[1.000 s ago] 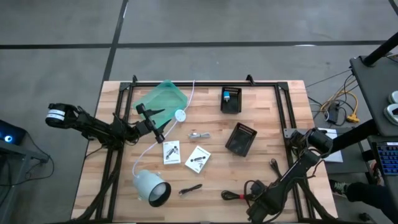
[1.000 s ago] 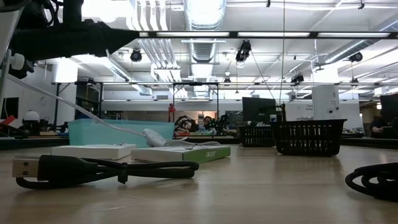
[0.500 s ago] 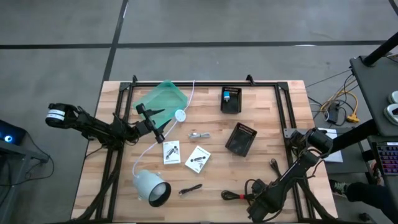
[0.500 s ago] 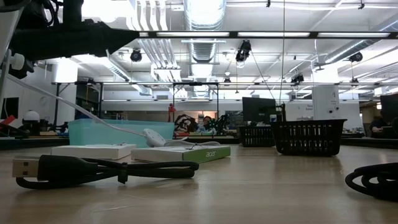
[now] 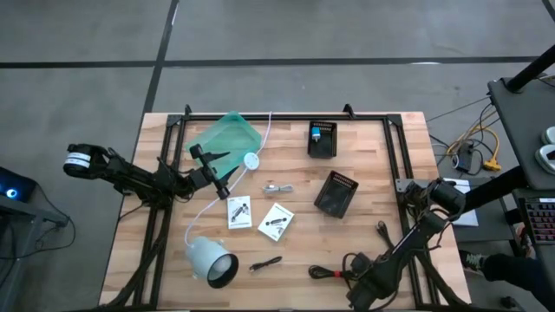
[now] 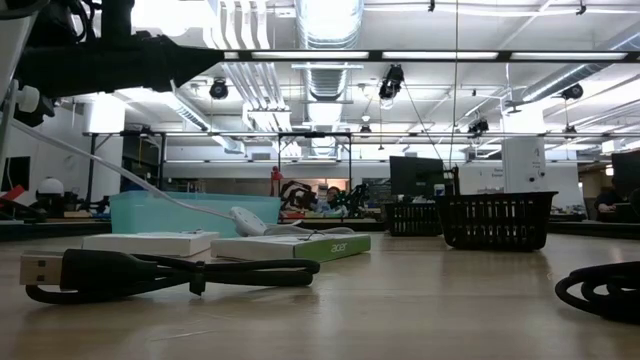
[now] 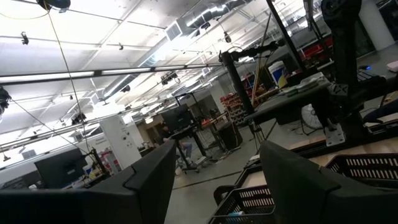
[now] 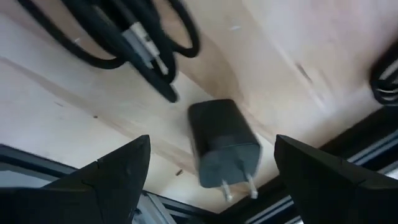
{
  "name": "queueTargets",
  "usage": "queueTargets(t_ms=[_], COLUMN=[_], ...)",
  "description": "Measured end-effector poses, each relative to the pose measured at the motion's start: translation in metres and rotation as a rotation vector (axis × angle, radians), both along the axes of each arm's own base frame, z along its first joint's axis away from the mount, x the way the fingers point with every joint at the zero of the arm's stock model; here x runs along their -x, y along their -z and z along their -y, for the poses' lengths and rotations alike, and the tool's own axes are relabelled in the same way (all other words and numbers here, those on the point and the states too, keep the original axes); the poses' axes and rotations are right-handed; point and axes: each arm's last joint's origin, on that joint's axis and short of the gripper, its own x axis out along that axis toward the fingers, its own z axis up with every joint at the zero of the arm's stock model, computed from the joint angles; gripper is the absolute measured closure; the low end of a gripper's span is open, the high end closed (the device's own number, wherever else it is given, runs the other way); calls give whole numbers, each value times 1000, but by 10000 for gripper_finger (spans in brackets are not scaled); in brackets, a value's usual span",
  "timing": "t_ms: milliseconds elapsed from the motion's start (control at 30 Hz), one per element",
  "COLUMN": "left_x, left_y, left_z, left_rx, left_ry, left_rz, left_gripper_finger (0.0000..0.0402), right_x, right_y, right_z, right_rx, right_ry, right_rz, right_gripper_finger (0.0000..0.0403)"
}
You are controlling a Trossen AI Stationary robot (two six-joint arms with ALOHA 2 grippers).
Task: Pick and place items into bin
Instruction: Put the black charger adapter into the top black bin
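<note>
My left gripper (image 5: pixel 212 171) hangs open above the white cord, beside the teal bin (image 5: pixel 225 137); its wrist view shows the open fingers (image 7: pixel 217 149) with nothing between them. My right gripper (image 5: pixel 355 270) is open at the table's near right edge, over the black coiled cable (image 5: pixel 334 272). In its wrist view the fingers (image 8: pixel 212 142) stand either side of a black charger plug (image 8: pixel 222 149) lying flat on the wood, without touching it. Two white cards (image 5: pixel 238 211) (image 5: pixel 276 221), a silver piece (image 5: pixel 276 188) and a black USB cable lie on the table.
A white lamp-like cylinder (image 5: pixel 211 262) lies near the near-left corner. The long white cord with its disc (image 5: pixel 251 160) runs past the bin. Two black baskets (image 5: pixel 322 139) (image 5: pixel 336 192) sit right of centre. A small dark piece (image 5: pixel 381 230) lies near the right rail.
</note>
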Motion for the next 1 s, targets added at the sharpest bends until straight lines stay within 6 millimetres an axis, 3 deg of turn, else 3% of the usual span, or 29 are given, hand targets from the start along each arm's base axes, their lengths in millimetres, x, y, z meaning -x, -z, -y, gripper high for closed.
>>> queueTargets(t_ms=[1000], left_x=[0], left_y=[0], left_z=[0], left_rx=[0], left_ry=[0], left_rz=[-1], left_gripper_finger=[185], right_x=[8], right_y=[8], right_z=[0], right_rx=[-32], right_ry=[26], right_rz=[-67], right_gripper_finger=[79])
